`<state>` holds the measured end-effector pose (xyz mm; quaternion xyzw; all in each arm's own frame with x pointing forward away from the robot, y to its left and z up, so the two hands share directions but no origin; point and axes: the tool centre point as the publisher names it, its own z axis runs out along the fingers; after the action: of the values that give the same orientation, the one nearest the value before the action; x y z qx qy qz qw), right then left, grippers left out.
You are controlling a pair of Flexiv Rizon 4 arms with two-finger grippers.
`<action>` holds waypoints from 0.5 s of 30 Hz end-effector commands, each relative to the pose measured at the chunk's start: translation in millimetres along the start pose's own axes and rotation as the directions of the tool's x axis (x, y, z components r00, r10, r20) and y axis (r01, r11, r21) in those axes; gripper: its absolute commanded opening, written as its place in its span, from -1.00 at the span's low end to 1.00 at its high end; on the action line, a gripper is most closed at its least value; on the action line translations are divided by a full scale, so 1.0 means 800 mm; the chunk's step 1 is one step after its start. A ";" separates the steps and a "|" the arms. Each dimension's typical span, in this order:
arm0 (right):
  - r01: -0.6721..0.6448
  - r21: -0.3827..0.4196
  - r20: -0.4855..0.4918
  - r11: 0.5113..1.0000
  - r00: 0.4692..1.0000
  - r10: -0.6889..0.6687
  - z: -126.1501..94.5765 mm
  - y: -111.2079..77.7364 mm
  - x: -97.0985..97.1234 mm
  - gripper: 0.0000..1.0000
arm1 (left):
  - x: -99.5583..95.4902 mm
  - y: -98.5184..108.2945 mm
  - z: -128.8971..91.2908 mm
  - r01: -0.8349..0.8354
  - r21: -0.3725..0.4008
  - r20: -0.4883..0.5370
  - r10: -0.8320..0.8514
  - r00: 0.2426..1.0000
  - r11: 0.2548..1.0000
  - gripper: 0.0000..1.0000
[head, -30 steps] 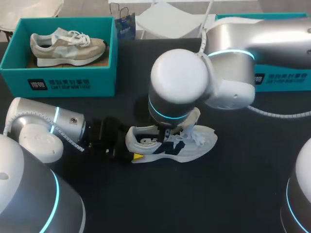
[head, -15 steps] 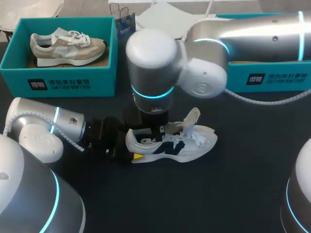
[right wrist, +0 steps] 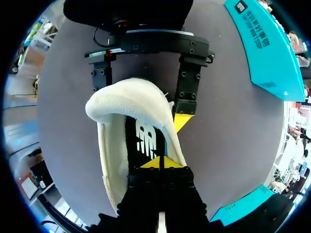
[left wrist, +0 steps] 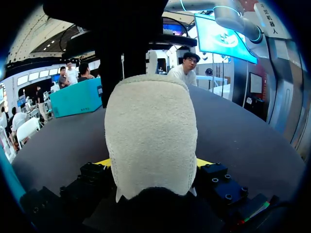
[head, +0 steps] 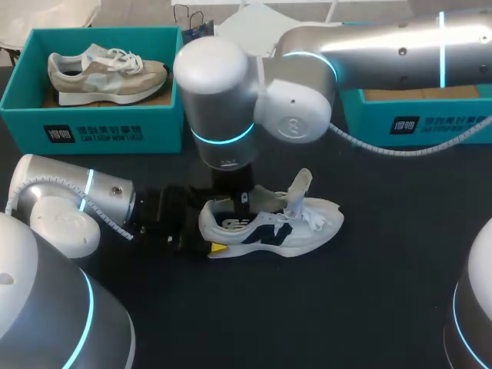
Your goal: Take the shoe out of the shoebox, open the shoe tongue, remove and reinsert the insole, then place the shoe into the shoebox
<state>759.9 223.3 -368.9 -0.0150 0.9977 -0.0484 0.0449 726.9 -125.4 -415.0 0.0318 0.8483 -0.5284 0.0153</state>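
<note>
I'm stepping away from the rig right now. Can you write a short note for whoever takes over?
Left gripper: shut on the heel of the shoe, which stands upright on the table.
Right gripper: shut, tips down inside the shoe on the insole; I cannot confirm that it pinches it.
Done: shoe out of the shoebox at far right; tongue lifted open.
Left: pull the insole out, reinsert it, put the shoe into the shoebox.
</note>
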 end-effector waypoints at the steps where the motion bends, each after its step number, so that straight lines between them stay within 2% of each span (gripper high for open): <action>1: -0.008 -0.008 0.008 1.000 1.000 0.008 0.002 -0.007 0.001 -0.65 | 0.002 0.003 0.003 -0.001 -0.002 -0.002 0.001 1.000 1.000 -1.00; 2: -0.017 -0.011 0.008 1.000 1.000 0.017 0.003 -0.008 0.001 -0.19 | 0.002 0.003 0.003 -0.001 -0.002 -0.002 0.001 1.000 1.000 -1.00; 5: -0.017 -0.012 0.005 1.000 1.000 0.017 0.005 -0.009 0.001 -0.18 | 0.002 0.003 0.003 -0.001 -0.002 -0.002 0.001 1.000 1.000 -1.00; 8: -0.020 -0.015 0.002 1.000 1.000 0.020 0.010 -0.007 0.000 -0.03 | 0.002 0.003 0.003 -0.001 -0.002 -0.002 0.001 1.000 1.000 -1.00; 15: -0.020 -0.032 -0.037 0.999 0.999 0.019 0.031 -0.001 0.004 -0.01 | 0.002 0.003 0.003 -0.001 -0.002 -0.002 0.001 1.000 1.000 -1.00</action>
<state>753.7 218.8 -378.1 -0.0045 0.9987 -0.0352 0.0357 727.5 -125.3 -415.5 0.0312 0.8483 -0.5284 0.0150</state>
